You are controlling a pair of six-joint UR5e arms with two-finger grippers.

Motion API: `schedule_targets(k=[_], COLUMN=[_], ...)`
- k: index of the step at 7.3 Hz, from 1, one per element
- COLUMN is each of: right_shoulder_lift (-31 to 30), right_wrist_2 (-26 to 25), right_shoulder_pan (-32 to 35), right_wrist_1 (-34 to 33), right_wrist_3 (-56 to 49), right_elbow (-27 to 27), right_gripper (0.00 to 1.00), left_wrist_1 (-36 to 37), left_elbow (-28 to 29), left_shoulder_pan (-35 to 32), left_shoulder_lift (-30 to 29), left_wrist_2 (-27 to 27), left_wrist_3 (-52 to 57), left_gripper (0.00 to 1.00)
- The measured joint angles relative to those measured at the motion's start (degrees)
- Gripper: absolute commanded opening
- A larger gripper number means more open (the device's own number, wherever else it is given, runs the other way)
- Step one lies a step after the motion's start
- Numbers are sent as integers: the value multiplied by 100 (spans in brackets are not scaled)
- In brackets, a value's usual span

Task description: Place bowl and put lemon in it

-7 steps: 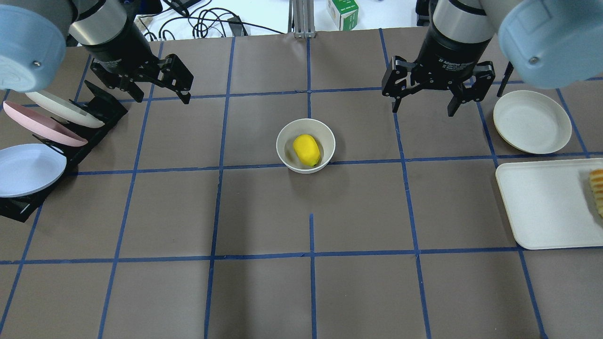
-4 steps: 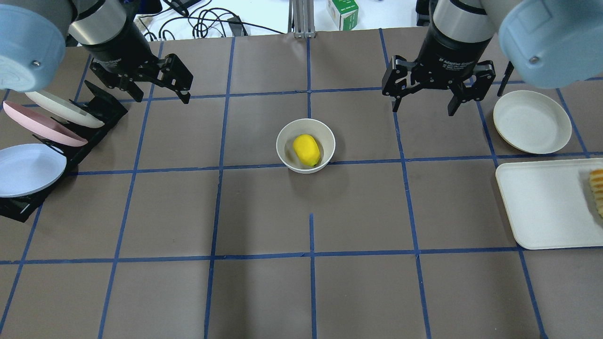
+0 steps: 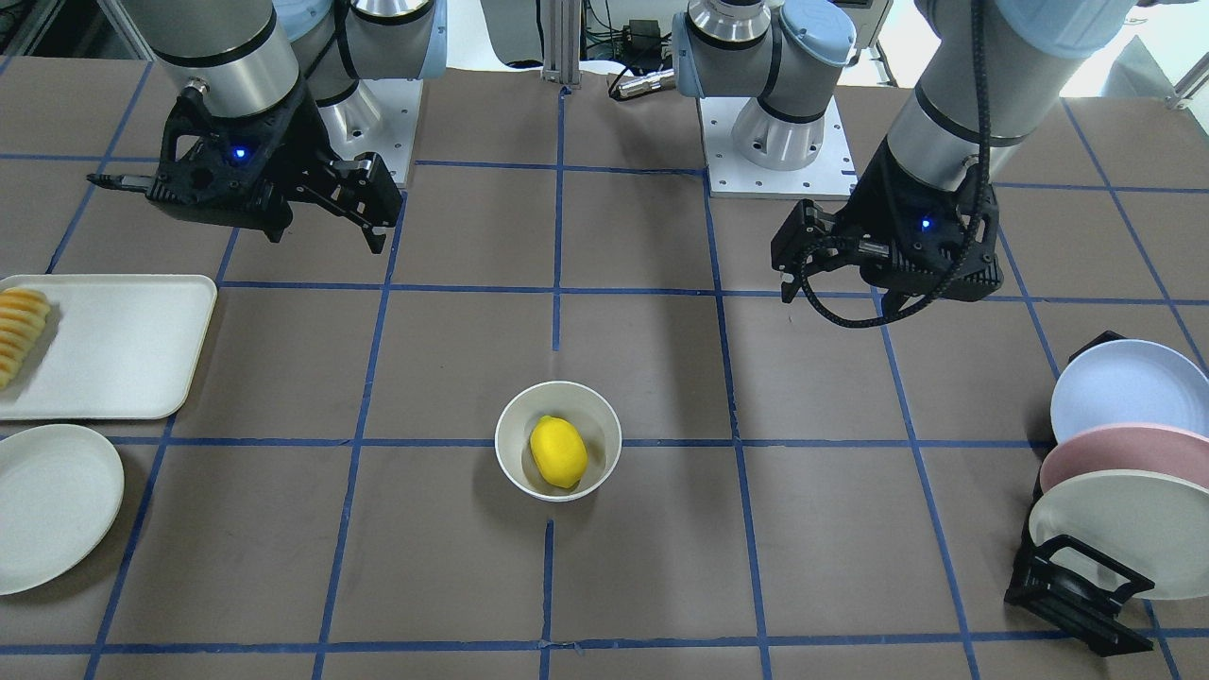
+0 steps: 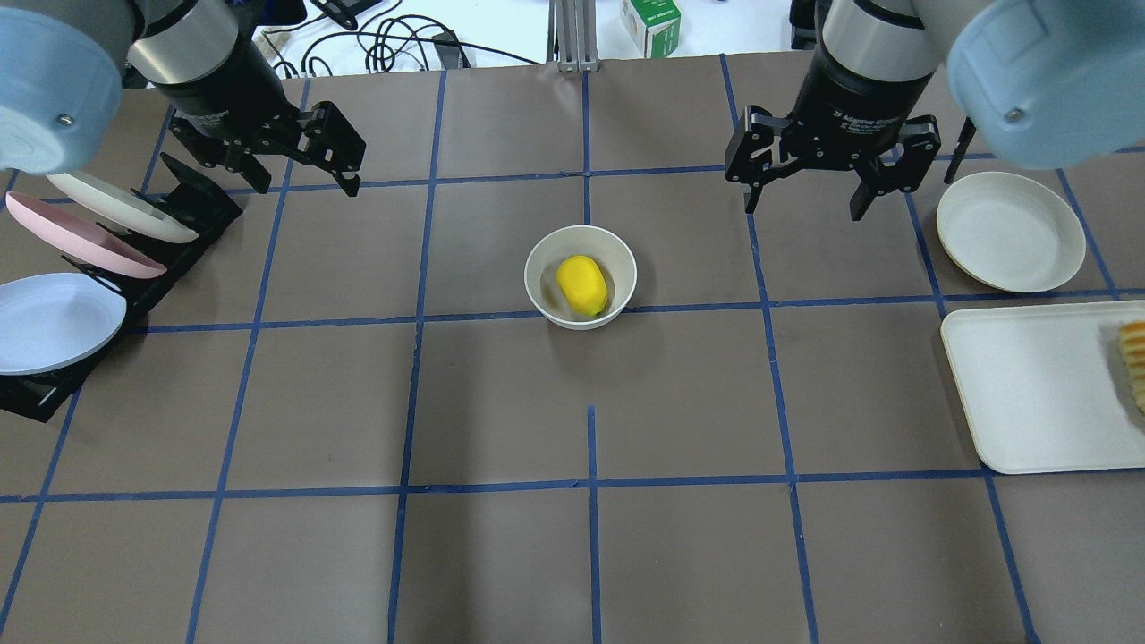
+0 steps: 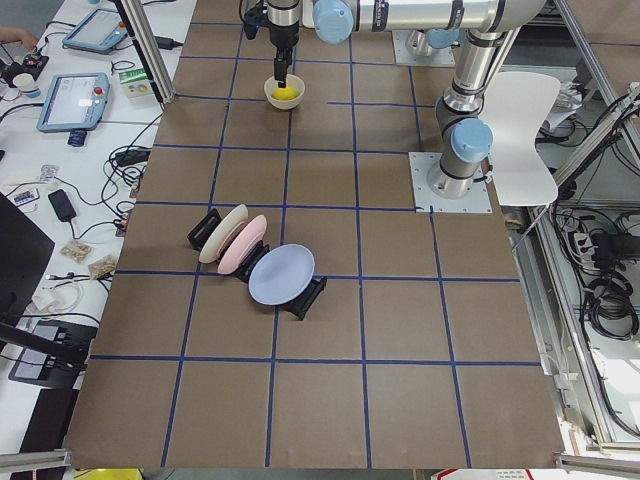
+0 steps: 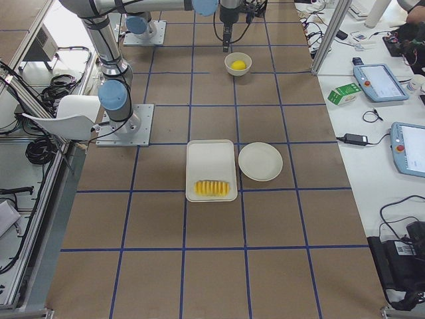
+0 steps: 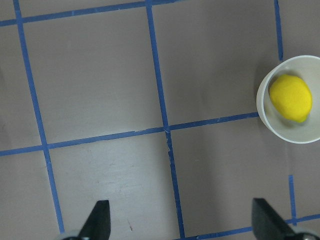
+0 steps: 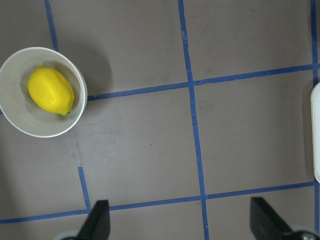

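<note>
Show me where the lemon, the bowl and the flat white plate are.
lemon (image 4: 582, 284): overhead view, middle of its yellow skin.
bowl (image 4: 581, 241): overhead view, bare inner wall beside the lemon.
plate (image 4: 1011, 231): overhead view, its bare middle.

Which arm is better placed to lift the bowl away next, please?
Probably right: the right end effector, open, looks slightly nearer the bowl holding the lemon than the left end effector, also open.
</note>
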Motion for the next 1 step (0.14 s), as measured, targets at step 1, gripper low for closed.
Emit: schedule_targets(k=[1], right_shoulder_lift=[0], right_wrist_2=[-4], right_shoulder_pan=[0], right_wrist_1=[-3], right_wrist_3=[1], right_elbow=[-2], right_gripper=[100], left_wrist_1=[-37], left_elbow=[-35], left_shoulder_pan=[4], left_shoulder_lift=[49], left_wrist_2=[3], left_wrist_3=[0], left_gripper=[100])
